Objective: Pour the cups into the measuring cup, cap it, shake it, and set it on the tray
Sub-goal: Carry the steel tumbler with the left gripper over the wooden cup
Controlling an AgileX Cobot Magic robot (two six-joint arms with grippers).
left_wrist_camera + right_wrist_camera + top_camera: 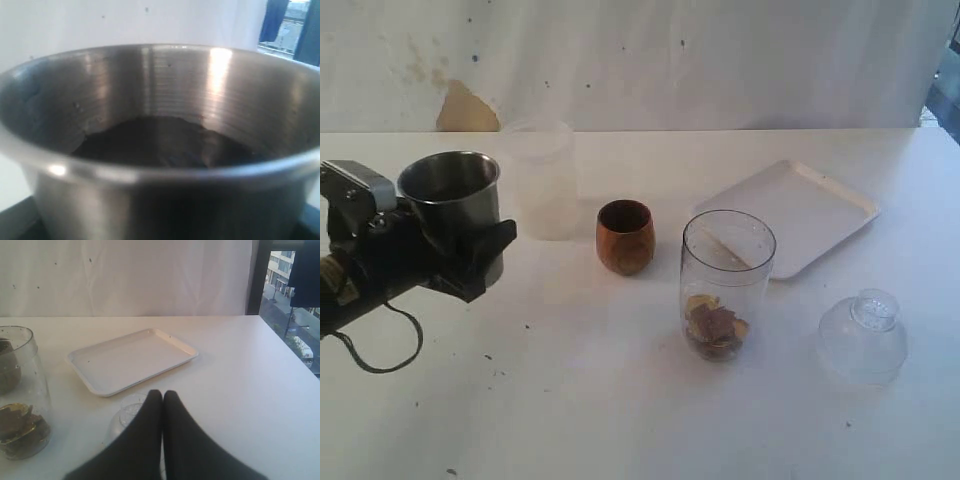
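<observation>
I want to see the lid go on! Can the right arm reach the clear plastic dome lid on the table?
Probably yes. The clear plastic dome lid lies on the table beyond and well below the tips of the black right gripper, with nothing between them. The jaws are shut, so they would need to open first.

- One steel tumbler [450,185]
- One wooden cup [625,237]
- One clear measuring cup [728,265]
- One frosted cup [542,180]
- One tray [800,205]
- One domed clear lid [863,337]
- One table [570,400]
- Brown pieces [715,328] in the measuring cup: several, too heaped to count
</observation>
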